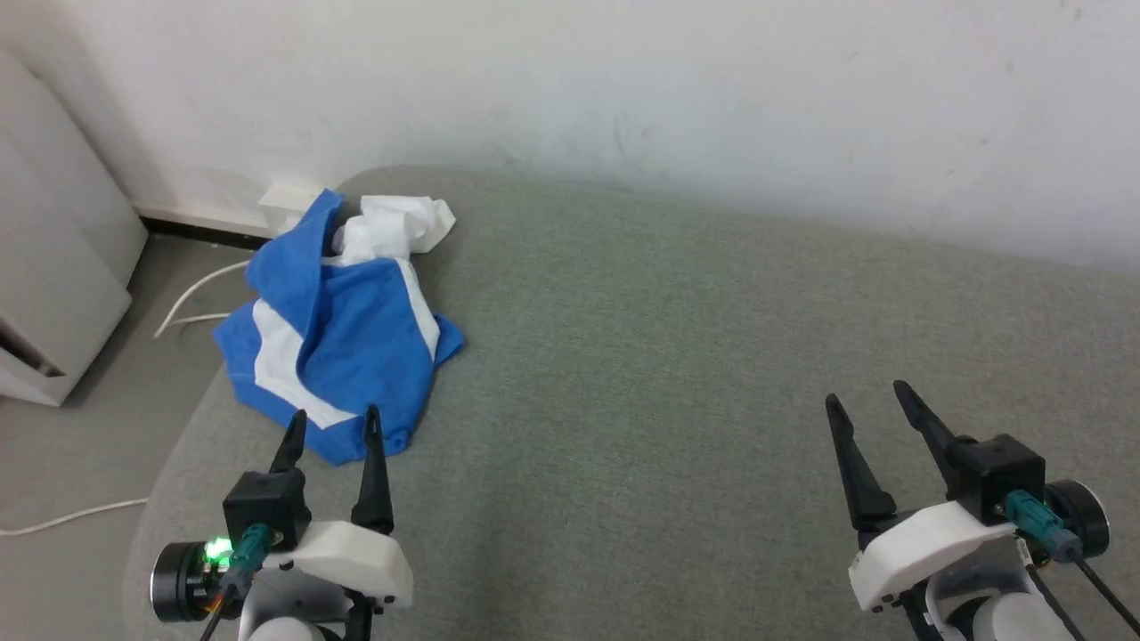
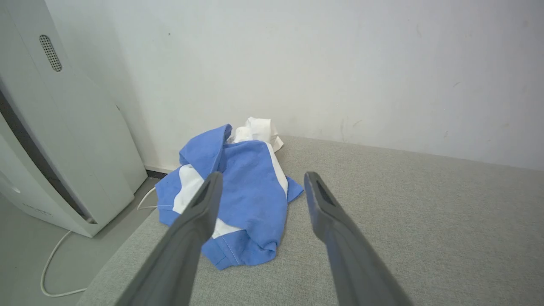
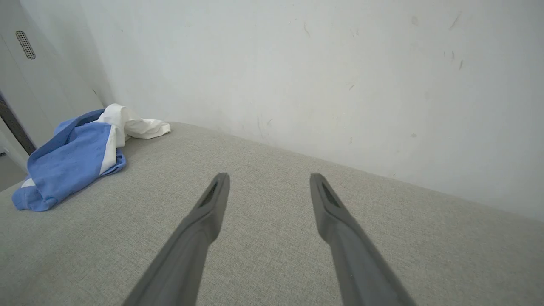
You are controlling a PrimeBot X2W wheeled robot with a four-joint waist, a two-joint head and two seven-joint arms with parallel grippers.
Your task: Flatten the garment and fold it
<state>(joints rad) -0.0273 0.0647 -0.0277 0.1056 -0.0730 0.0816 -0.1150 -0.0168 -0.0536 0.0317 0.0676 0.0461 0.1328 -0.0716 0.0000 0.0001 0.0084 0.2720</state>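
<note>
- Here's the garment [image 1: 334, 347], crumpled in a heap at the far left corner of the grey upholstered pad [image 1: 677, 356]. Blue cloth is on top, white bands show through, and there's a white wad at the end nearest the wall [image 1: 623, 80].
- Its left side reaches the pad's rounded rim, next to the floor [image 1: 71, 463].
- The left gripper [image 1: 335, 412] sits just on the near side of the heap, fingers spread wide with nothing between them. In the head view its tips overlap the blue hem; I cannot tell whether they touch the cloth.
- The right gripper [image 1: 867, 393] is well apart from the garment, over bare pad on the right. Its fingers are also wide apart and it holds nothing.
- Around the scene, a white appliance [image 1: 53, 267] stands on the floor left of the pad, and a white cable [image 1: 191, 298] loops across the floor beside it. A dark skirting strip [image 1: 200, 230] runs along the foot of the wall, and a small white box [image 1: 289, 194] sits against the wall behind the heap.
- In the left wrist view, the gripper's own left finger covers part of the garment's white band, while the heap's blue middle shows in the gap between the two fingers.
- That view adds an oval perforated vent high on the appliance and a dark slot down its side.
- The right wrist view catches the heap side-on at its left edge, white wad toward the wall, blue bulk nearer. It also shows small scuffs on the wall.
</note>
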